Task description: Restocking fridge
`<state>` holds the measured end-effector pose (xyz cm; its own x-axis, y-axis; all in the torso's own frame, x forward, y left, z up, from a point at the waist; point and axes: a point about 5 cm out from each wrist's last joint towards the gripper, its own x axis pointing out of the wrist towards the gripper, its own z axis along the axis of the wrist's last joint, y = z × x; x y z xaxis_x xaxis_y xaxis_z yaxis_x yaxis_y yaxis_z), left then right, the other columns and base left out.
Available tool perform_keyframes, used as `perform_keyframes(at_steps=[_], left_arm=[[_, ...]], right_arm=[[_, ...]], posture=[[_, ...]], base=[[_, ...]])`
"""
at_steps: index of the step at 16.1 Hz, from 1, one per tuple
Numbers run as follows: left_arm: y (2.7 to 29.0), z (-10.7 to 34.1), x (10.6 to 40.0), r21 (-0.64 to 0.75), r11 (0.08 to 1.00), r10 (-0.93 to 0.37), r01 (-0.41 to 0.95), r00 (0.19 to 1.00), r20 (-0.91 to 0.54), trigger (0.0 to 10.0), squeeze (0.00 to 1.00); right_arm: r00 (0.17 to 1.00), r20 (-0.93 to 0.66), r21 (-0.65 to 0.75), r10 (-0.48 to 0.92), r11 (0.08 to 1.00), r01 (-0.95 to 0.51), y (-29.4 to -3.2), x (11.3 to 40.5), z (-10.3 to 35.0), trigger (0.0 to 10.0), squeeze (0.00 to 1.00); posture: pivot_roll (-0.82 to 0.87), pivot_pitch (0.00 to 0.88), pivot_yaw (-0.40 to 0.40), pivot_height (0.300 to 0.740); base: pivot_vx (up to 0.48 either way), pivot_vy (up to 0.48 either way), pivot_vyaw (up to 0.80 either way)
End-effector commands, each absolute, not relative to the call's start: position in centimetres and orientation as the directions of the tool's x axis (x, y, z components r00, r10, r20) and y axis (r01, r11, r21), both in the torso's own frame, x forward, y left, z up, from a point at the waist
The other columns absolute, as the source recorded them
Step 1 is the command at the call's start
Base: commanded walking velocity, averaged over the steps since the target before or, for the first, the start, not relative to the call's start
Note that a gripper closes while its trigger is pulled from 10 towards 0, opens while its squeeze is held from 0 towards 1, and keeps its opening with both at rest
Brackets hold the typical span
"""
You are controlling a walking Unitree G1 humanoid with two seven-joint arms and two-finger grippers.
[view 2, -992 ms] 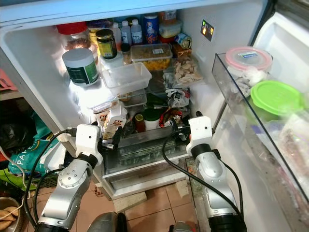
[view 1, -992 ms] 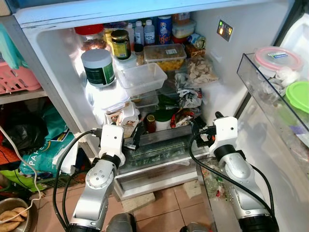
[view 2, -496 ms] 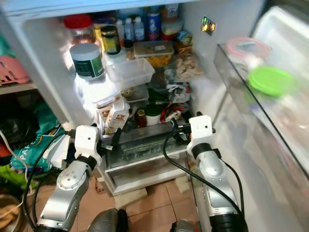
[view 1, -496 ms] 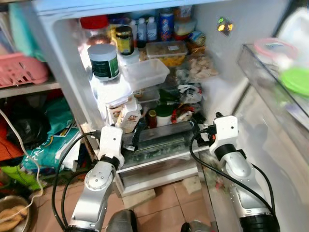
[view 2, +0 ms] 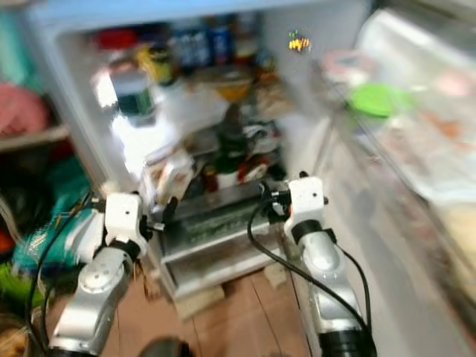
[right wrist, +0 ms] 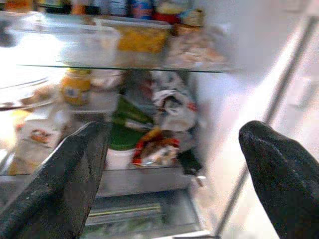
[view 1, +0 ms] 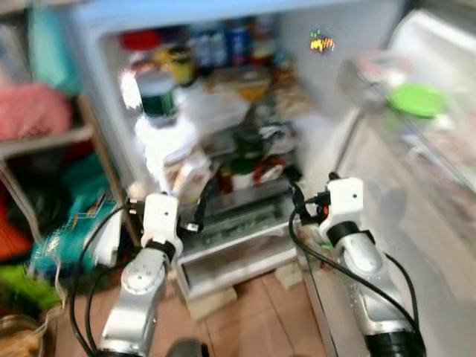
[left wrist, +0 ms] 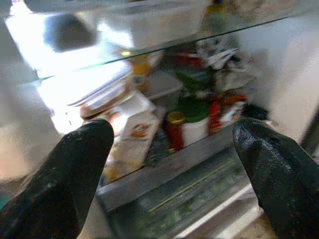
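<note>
Eye view, blurred: the fridge stands open and crowded, with both tools raised near its lower shelf, seemingly seeking room.

Left wrist view: left tool gapes wide, empty, facing a carton.

Right wrist view: right tool gapes wide, empty, facing a green-lidded jar.

Both head eyes look forward and down into the open fridge (blurred). Each wrist camera sits close, facing 12 o'clock between its fingers, sharing the crowded middle shelf.
</note>
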<state>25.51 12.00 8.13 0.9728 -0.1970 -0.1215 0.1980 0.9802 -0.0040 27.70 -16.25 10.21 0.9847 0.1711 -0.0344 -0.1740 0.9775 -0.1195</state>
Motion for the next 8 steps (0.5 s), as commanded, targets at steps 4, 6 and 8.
perform_keyframes(at_steps=[4,6,8], left_arm=[[11.9,8.25,25.52,-0.006,0.979,-0.202,0.203,0.971,-0.128,10.0,0.0],[11.91,8.29,25.56,-0.004,0.98,-0.199,0.2,0.972,-0.128,10.0,0.0],[11.86,8.33,25.51,-0.009,0.978,-0.209,0.209,0.97,-0.123,10.0,0.0]], right_arm=[[0.984,-0.02,-0.115,0.174,0.978,-0.175,-16.18,28.18,10.8,10.0,0.0],[0.968,0.025,-0.046,0.249,0.968,-0.247,-15.67,28.0,11.38,10.0,0.0],[0.98,-0.015,-0.104,0.197,0.975,-0.198,-16.18,28.33,10.93,10.0,0.0]], posture=[[0.01,0.0,0.022,0.74],[0.01,0.0,0.019,0.74],[0.02,0.0,0.014,0.74]], base=[[0.0,0.476,0.0],[0.0,0.476,0.0],[0.0,0.476,0.0]])
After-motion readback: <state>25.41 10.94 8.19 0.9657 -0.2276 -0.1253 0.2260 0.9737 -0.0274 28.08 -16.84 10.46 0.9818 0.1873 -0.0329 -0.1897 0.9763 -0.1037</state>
